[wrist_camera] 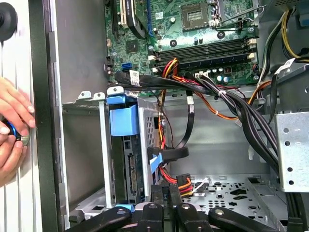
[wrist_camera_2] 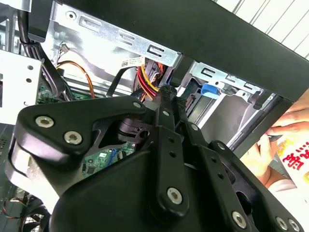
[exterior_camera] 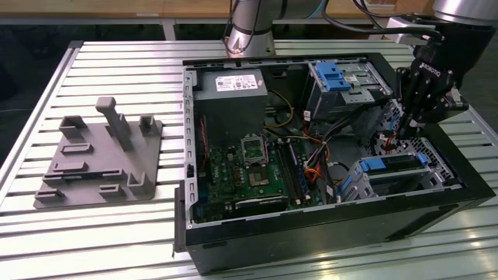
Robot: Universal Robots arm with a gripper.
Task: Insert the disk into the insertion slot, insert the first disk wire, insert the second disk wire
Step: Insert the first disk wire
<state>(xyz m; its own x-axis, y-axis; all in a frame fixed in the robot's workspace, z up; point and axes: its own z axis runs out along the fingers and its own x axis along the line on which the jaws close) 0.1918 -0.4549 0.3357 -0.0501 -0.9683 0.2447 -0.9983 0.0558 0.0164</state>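
A: Caught in the exterior view: disk [exterior_camera: 393,164] seated in insertion slot [exterior_camera: 356,175], end effector [exterior_camera: 410,125] poised just beside.

B: Added by the second wrist view: clenched on a black wire plug [wrist_camera_2: 167,90]. By the first: a hand [wrist_camera: 12,130] outside the case [wrist_camera: 39,121].

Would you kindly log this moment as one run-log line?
disk in insertion slot | gripper shut on disk wire beside slot | person's hand at case rim

Bright light, glare on the metal table [exterior_camera: 335,263], computer case [exterior_camera: 327,233] interior shadowed, foreground perhaps soft
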